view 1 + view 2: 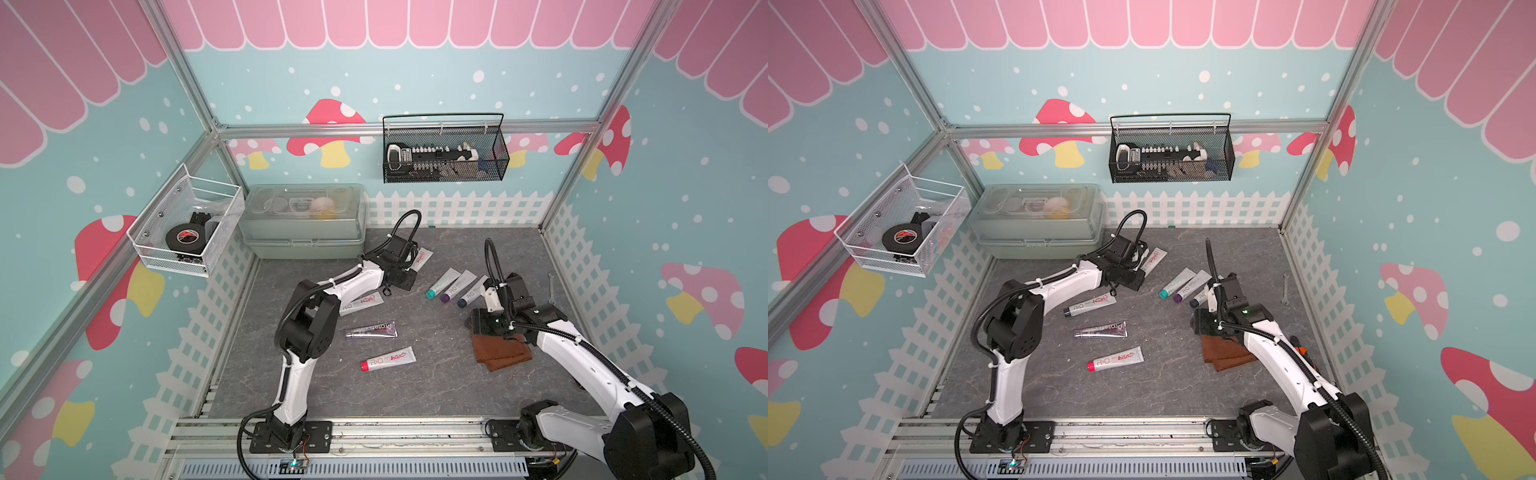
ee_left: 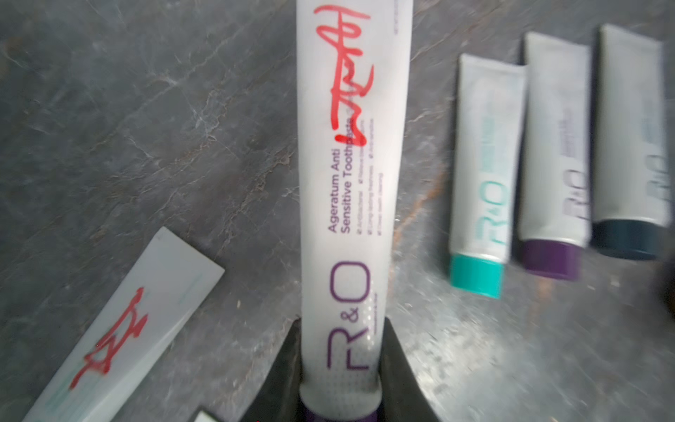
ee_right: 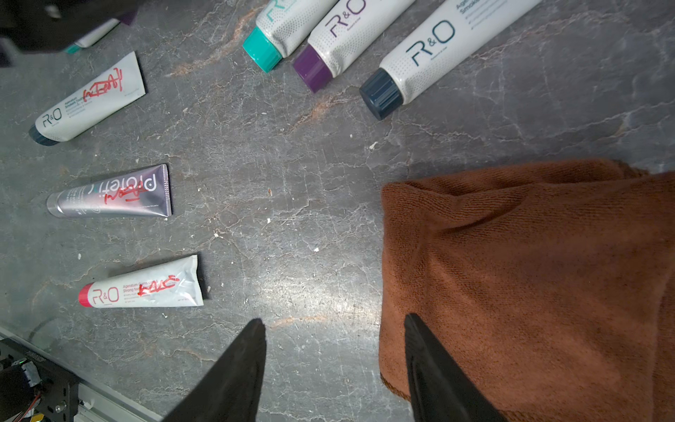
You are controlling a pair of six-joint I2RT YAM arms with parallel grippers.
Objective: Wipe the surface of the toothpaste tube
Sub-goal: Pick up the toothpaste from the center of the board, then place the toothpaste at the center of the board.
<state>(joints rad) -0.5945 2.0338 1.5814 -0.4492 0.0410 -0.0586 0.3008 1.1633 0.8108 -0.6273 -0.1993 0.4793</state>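
Observation:
A white toothpaste tube (image 2: pixel 350 164) with a purple cap and red scribble is held above the back of the mat, seen as toothpaste tube (image 1: pixel 422 258) in a top view. My left gripper (image 2: pixel 341 329) is shut on its cap end, one finger on each side. A brown cloth (image 3: pixel 529 274) lies folded at the right, cloth (image 1: pixel 503 353) in a top view. My right gripper (image 3: pixel 334 319) hangs open over the cloth's left edge, one finger (image 3: pixel 423 350) above the fabric, the other above bare mat, nothing between them.
Three unmarked tubes (image 1: pixel 455 284) lie side by side between the arms. Three scribbled tubes (image 1: pixel 372 329) lie mid-mat. A grey lidded box (image 1: pixel 303 220) stands at the back left. A wrench (image 1: pixel 551 286) lies by the right wall. Wire baskets (image 1: pixel 444 153) hang on the walls.

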